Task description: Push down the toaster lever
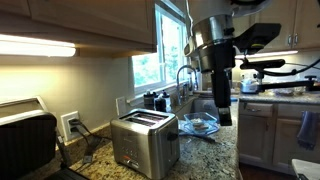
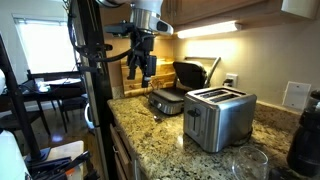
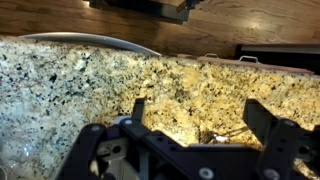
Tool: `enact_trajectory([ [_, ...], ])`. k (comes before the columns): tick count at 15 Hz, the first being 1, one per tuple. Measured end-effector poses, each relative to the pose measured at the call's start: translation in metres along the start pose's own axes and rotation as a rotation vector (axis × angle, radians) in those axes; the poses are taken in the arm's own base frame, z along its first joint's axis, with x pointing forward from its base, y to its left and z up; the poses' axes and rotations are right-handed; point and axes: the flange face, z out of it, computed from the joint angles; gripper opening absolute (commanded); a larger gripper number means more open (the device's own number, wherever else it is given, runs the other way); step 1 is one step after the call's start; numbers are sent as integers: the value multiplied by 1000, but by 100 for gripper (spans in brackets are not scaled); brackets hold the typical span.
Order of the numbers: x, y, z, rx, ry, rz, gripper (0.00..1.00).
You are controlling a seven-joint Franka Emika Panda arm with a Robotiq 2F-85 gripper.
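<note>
A stainless steel two-slot toaster (image 1: pixel 145 143) stands on the granite counter; it also shows in an exterior view (image 2: pixel 219 116). Its lever is visible. My gripper (image 1: pixel 223 112) hangs in the air well away from the toaster, above the counter in both exterior views (image 2: pixel 141 72). In the wrist view my gripper (image 3: pixel 196 118) is open and empty, with a small metal object on the speckled granite between the fingers. The toaster's edge is in the wrist view, partly hidden behind the left finger.
A glass bowl (image 1: pixel 199 125) sits on the counter near the sink and faucet (image 1: pixel 185 75). A dark grill appliance (image 2: pixel 170 98) stands beside the toaster. A black appliance (image 1: pixel 25 135) sits at the counter's near end. A window (image 1: pixel 160 55) is behind.
</note>
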Motion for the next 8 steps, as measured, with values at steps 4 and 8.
enact_trajectory([
  [4,26,10,3,-65,98,-13,100],
  [8,48,33,9,-123,187,48,100],
])
